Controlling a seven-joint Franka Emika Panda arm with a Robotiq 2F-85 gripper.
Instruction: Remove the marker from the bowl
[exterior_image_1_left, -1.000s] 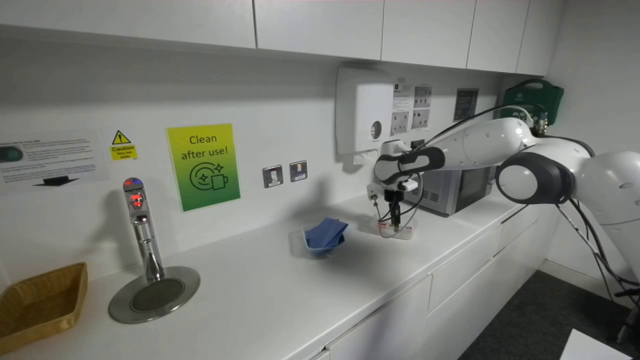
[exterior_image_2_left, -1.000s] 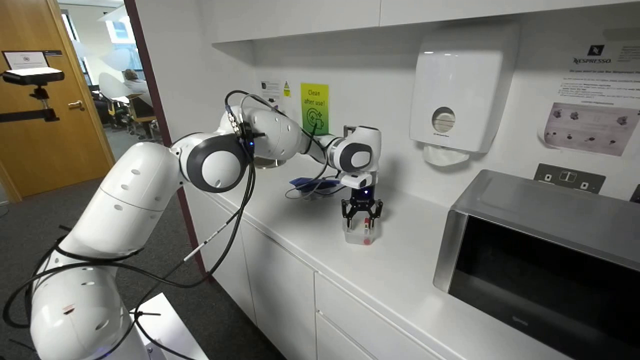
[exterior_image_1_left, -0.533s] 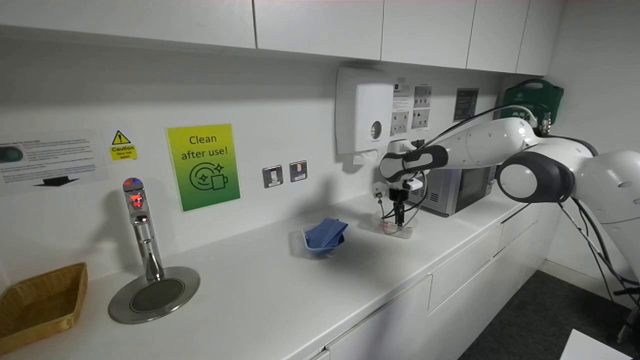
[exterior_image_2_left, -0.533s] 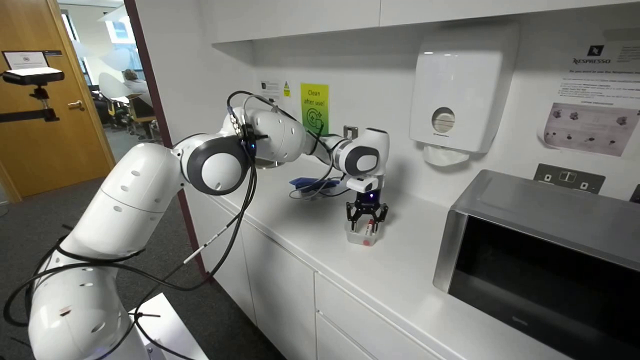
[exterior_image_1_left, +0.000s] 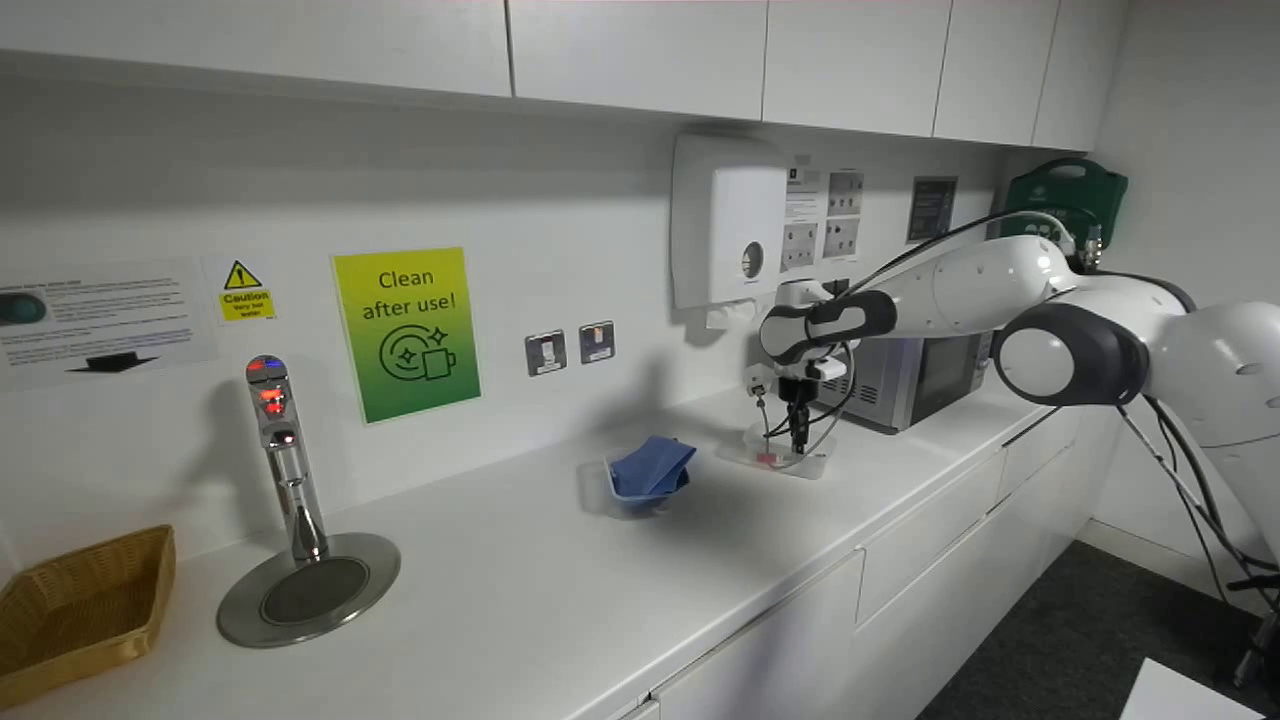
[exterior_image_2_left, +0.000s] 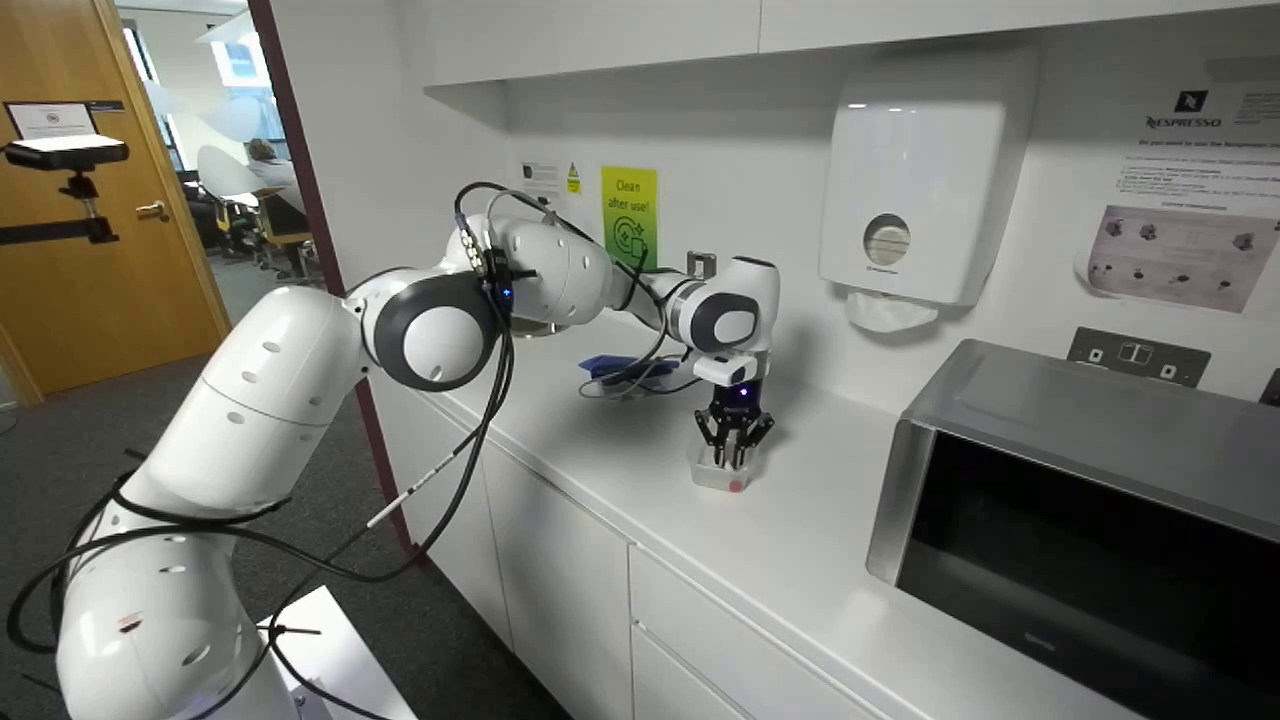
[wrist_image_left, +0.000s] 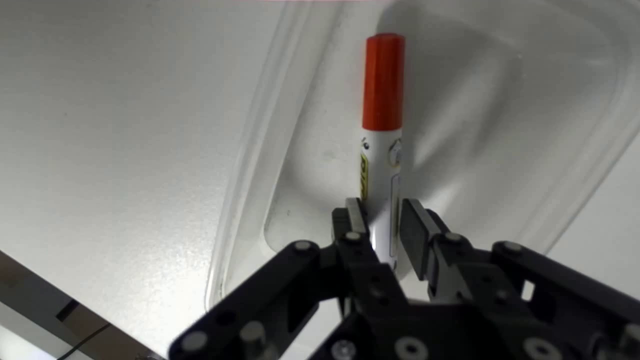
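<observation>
Beginning at the left of the wrist view: noting worktop (wrist_image_left: 125, 150), running up to the clear plastic bowl (wrist_image_left: 260, 165). Next, finding the red-capped marker (wrist_image_left: 381, 150) lying inside the bowl, with its cap nearer the left wall than the right. Observing the gripper (wrist_image_left: 384, 217) astride the white barrel, still part open around it near the end away from the cap; pointing downward into the bowl in both exterior views. Judging the grasp and the lift as pending. Placed off-centre, hence risking a dip at the capped end; calling for a settled squeeze, then a slow, straight rise past the rim before any sideways travel. Ending at the right with the bowl's roomier side: advising any small correction that way.
</observation>
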